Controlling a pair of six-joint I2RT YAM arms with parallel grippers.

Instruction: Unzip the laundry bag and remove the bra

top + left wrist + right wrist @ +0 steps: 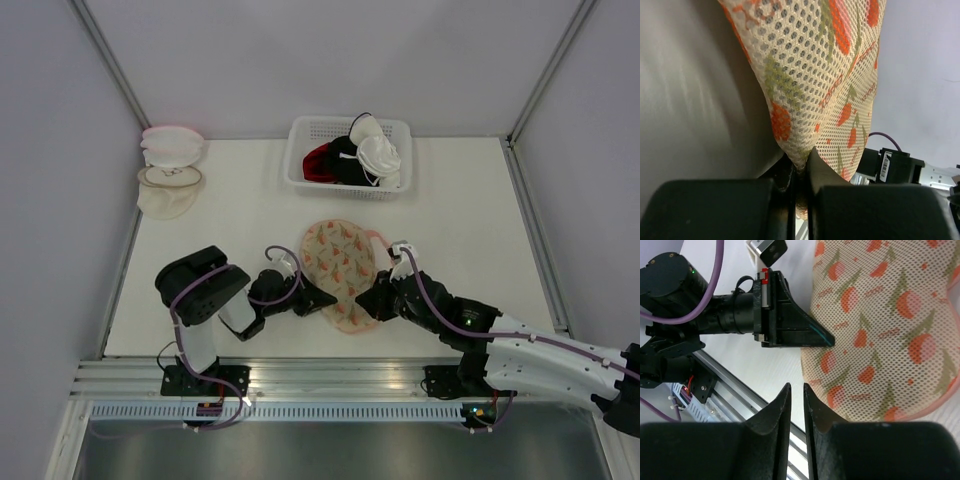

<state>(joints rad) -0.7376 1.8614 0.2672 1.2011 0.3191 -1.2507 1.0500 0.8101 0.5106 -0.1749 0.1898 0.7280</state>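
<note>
The laundry bag (340, 265), beige mesh with an orange-and-green floral print and pink trim, lies flat near the table's front middle. My left gripper (328, 297) is at its left near edge and is shut on a pinch of its mesh fabric; the left wrist view shows the gripper (801, 158) with the bag (825, 75) bunched between its jaws. My right gripper (366, 300) is at the bag's near right edge. In the right wrist view this gripper (796, 390) has only a thin slit between its jaws and holds nothing, with the bag (880, 335) just to its right. The bra is hidden.
A white lattice basket (300, 172) with red, black and white garments stands at the back middle. A pink-and-white domed pouch (170, 147) and a white one (168, 190) lie at the back left. The metal rail (330, 378) runs along the table's front edge.
</note>
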